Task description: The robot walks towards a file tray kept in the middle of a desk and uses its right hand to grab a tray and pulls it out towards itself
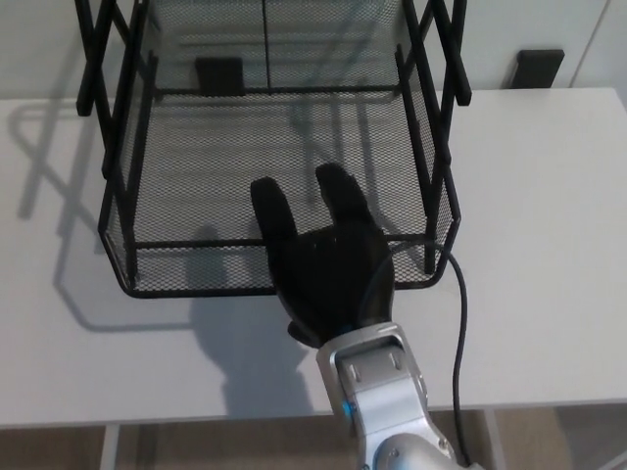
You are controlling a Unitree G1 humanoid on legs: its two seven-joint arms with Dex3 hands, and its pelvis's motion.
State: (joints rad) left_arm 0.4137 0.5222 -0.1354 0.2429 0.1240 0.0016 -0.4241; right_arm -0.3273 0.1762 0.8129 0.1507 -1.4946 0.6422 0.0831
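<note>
A black wire-mesh file tray [196, 147] sits in its black frame on the white desk, its front wall [196, 264] facing me. My right hand [323, 259] lies over the middle-right of that front wall, two fingers [343, 196] reaching past the rim into the tray and spread apart. The thumb is tucked low on the near side, outside the front wall. No closed grasp on the rim shows. The silver forearm [377, 382] rises from the bottom edge. My left hand does not show.
The white desk [549, 245] runs left and right of the tray, its near edge at the bottom. A black cable [458, 323] loops beside my forearm. Black frame posts [436, 59] stand at the tray's sides. A dark block [542, 67] sits at the back right.
</note>
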